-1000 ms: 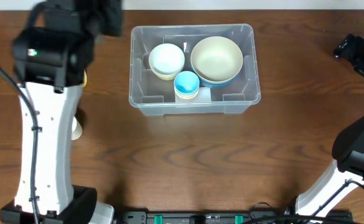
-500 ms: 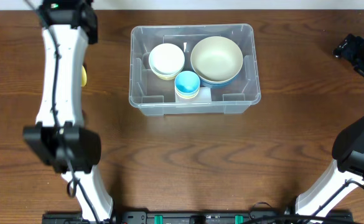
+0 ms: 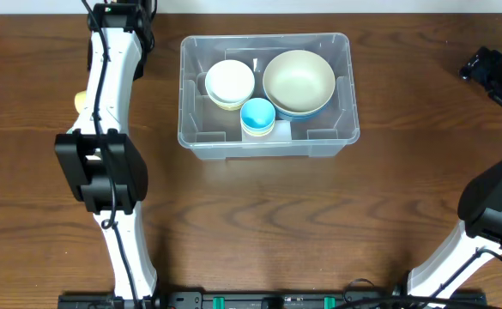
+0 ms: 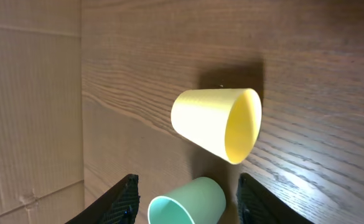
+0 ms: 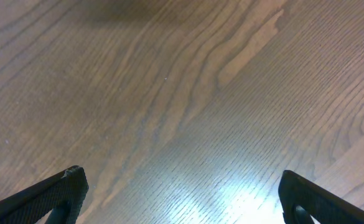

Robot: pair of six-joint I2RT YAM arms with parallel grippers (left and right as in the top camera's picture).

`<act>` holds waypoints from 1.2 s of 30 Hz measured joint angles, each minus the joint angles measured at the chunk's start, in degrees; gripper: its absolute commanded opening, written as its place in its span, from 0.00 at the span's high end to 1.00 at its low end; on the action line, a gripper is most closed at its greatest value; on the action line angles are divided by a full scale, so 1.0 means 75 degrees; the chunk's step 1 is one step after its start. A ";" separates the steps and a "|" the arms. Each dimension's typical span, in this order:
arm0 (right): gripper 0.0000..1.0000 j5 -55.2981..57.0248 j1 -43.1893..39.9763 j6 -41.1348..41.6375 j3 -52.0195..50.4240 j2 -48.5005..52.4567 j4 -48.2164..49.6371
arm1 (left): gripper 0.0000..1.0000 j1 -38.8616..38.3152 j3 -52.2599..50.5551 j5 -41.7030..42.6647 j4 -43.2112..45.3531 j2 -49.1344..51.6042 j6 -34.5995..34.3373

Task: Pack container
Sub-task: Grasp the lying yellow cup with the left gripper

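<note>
clear plastic container point(image 3: 233, 144) sits at the far middle of the table point(image 3: 259, 223). inside it: cream bowl point(image 3: 230, 81) on the left, big beige bowl point(image 3: 299, 79) on the right, blue cup point(image 3: 257, 113) at the front wall between them.

left gripper point(image 4: 188, 182) is out at the far left corner, well apart from the container. its fingers are half open and pinch nothing. a green cup point(image 4: 191, 200) on its side lies on the table well below them. yellow cup point(image 4: 213, 124) is just beyond, also tipped over, near the green one but apart from it. right gripper point(image 5: 182, 175) has its fingers spread over bare wood.

step in hand, my reading: take the green cup. a cup on its side will roll, so centre the fingers across its body, not the rim, and close gently. keep off the yellow cup.

edges and room: cardboard point(image 4: 26, 93) runs along the wood's edge just beside the cups; can't tell whether it is a wall or a drop, so don't push a cup that way. bare wood lies between the cups and the container's left wall. the container floor is mostly taken, so nesting into the blue cup or a bowl looks like the only room. lift well over the rim.
</note>
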 measured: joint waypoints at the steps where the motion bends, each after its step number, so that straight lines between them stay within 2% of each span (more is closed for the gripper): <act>1: 0.01 0.0000 0.0000 0.0000 0.0000 0.0000 0.0003 | 0.49 0.0009 -0.0003 -0.0012 0.0003 0.0085 -0.0015; 10: 0.01 0.0000 0.0000 0.0000 0.0000 0.0000 0.0000 | 0.49 0.0020 -0.0003 -0.0035 0.0003 0.0968 -0.0032; 21: 0.01 0.0000 0.0000 -0.0003 0.0000 0.0000 0.0000 | 0.50 0.0510 -0.0114 -0.0210 0.0015 0.1003 -0.0093; 26: 0.01 0.0000 0.0000 0.0000 0.0000 0.0000 0.0000 | 0.54 0.0898 -0.0248 -0.0204 0.0114 0.1005 -0.0143; 36: 0.01 0.0000 0.0000 0.0000 0.0000 0.0000 0.0000 | 0.53 0.0801 -0.0254 -0.0172 0.0259 0.1005 -0.0172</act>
